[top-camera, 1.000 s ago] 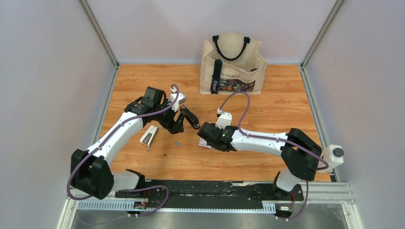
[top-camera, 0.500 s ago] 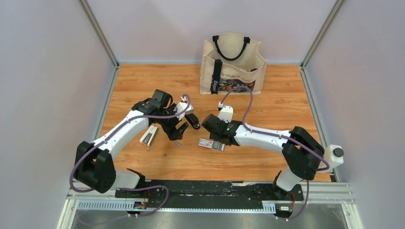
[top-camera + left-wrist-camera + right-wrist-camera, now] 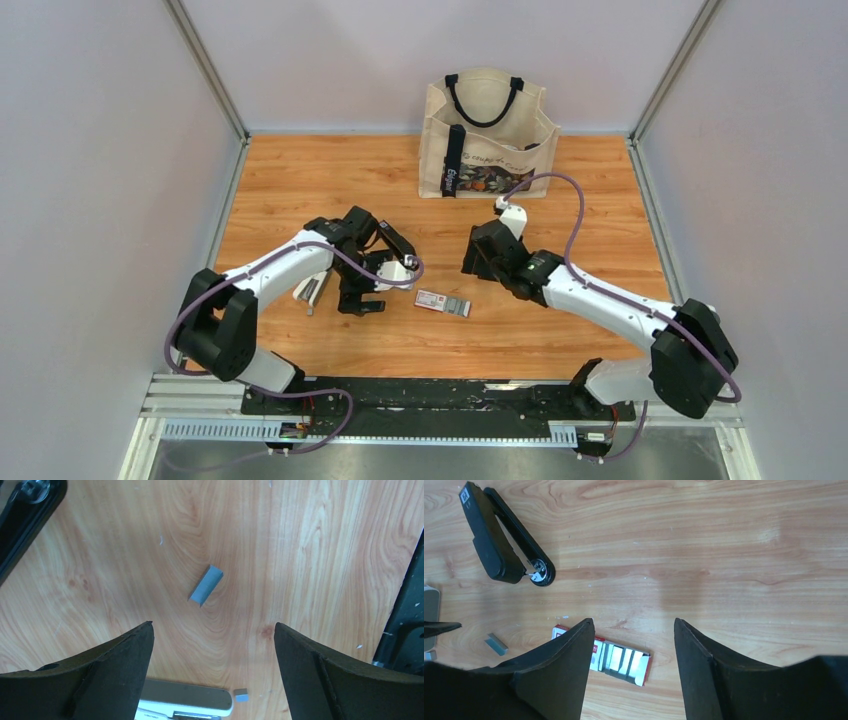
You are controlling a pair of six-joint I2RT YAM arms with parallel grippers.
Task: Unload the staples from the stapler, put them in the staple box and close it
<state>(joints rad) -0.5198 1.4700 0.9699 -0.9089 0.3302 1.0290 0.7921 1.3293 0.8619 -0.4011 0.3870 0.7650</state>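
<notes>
Top external: wooden table (image 3: 300, 180), with a beige tote bag (image 3: 487, 135) standing at the far edge. The left claw (image 3: 362, 300) hung over the boards, with a white-and-grey object (image 3: 313, 288) just to its left and the black stapler (image 3: 397, 244) just beyond it. A flat red-white-grey box (image 3: 442, 302) lay between the two arms. The right claw (image 3: 478, 262) was raised beyond that box. The staples could not be made out from this view. Left wrist: left claw (image 3: 212, 626) spread wide with nothing in it, and its dark fingers (image 3: 115, 675) clear of the table. The staples (image 3: 205, 585), a short grey strip, lay loose on the bare wood, seen just beyond the gap between the fingertips and touching neither. A tiny grey piece (image 3: 241, 695) sat beside the white-and-grey object (image 3: 185, 705) at the lower edge. Right wrist: right claw (image 3: 633, 621) parted and empty. The box (image 3: 621, 657) was seen below the gap between the fingertips. The stapler (image 3: 494, 545) lay on the table at upper left, and the staples (image 3: 497, 644) lay apart from it, left of the box.
</notes>
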